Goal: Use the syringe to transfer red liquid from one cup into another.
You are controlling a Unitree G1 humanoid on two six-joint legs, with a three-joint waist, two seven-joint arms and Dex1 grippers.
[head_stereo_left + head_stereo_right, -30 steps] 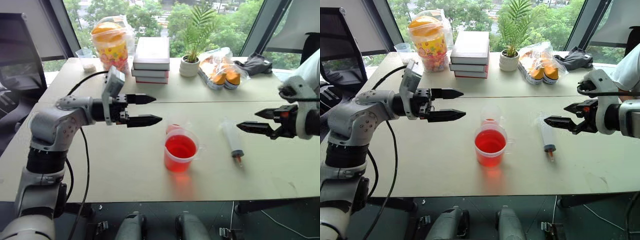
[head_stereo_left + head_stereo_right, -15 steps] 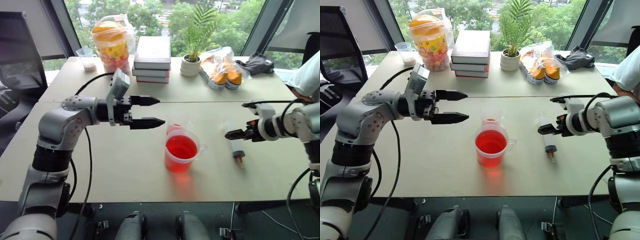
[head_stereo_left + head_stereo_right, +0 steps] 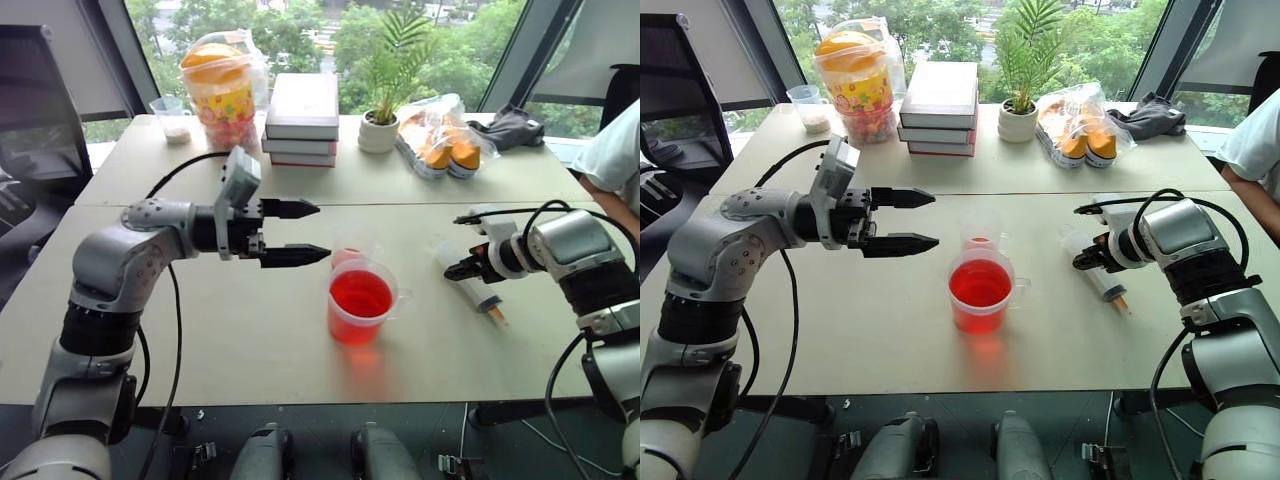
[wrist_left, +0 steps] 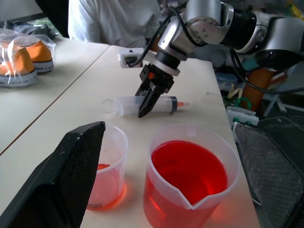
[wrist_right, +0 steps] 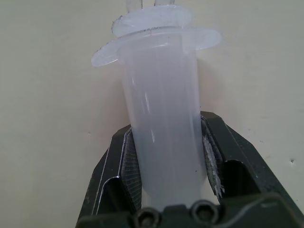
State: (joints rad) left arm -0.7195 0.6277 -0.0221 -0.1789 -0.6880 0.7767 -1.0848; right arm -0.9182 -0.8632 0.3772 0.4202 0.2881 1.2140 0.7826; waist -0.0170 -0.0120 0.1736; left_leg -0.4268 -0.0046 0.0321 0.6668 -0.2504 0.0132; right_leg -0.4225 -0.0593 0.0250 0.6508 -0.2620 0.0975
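Fingers (image 5: pixel 121 156) of right gripper (image 3: pixel 1092 262) pinching syringe (image 3: pixel 1092 273) barrel on both sides, wrist angled down twd table (image 3: pixel 250 340), syringe lying flat right of big handled cup (image 3: pixel 361 301) of red liquid (image 3: pixel 361 294). Left gripper (image 3: pixel 295 232) held level above table, pointing right twd cups, fingers spread wide, gripping nothing; small cup (image 4: pixel 108 166) just behind big one. Pale tabletop w/ books (image 3: pixel 303 118), potted plant (image 3: pixel 383 100), snack bucket, bag of orange shoes at far edge by window.

Silver-grey jointed arms with loose black cables, left hand (image 3: pixel 296 232) and right hand (image 3: pixel 1083 261) both have black tapered fingers.
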